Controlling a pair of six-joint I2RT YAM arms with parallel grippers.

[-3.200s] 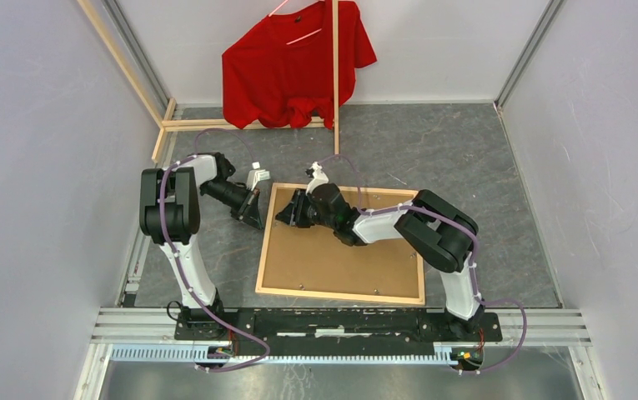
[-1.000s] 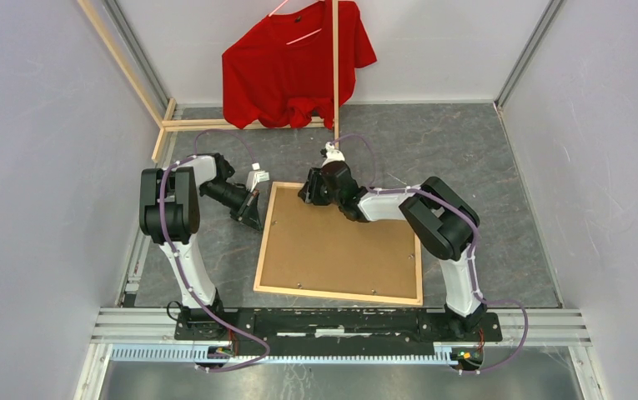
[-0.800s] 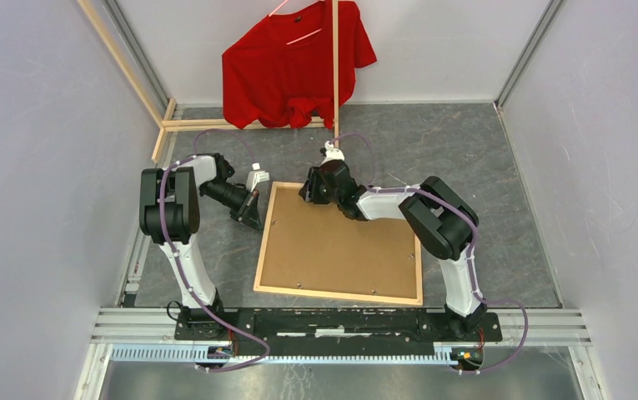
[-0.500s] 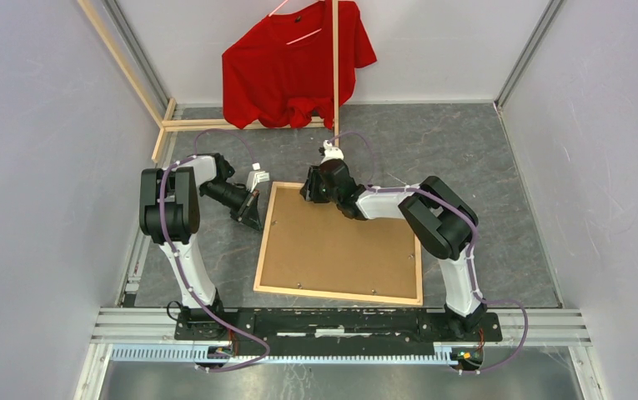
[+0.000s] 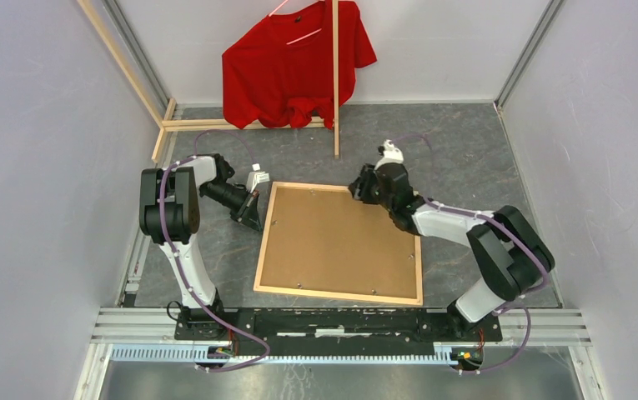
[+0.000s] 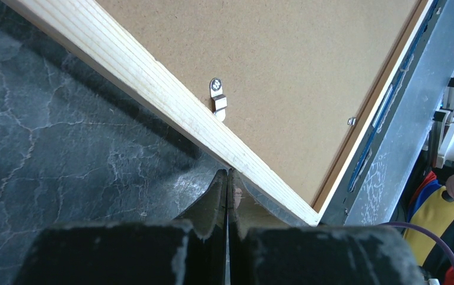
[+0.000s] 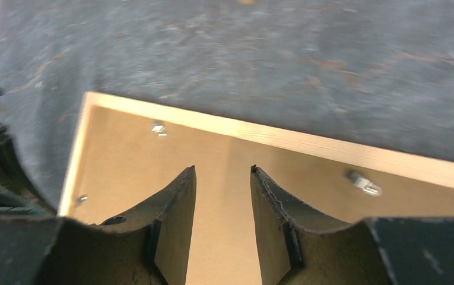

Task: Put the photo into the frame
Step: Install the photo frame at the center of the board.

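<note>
Overhead, the frame (image 5: 338, 295) lies back-up on grey veined tabletop (image 5: 465, 158); left pincer (image 6: 228, 178) pressed closed, right pincer (image 7: 222, 172) parted, empty.

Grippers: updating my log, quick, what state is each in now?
Left gripper: closed, empty, tips at the frame edge.
Right gripper: open, empty.

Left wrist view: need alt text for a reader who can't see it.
The left fingers, pressed shut, meet the outer edge of the frame, a light wood strip running diagonally across the view. Inside it lies a brown backing board with a small metal clip at the strip; dark grey table lies outside.
</note>
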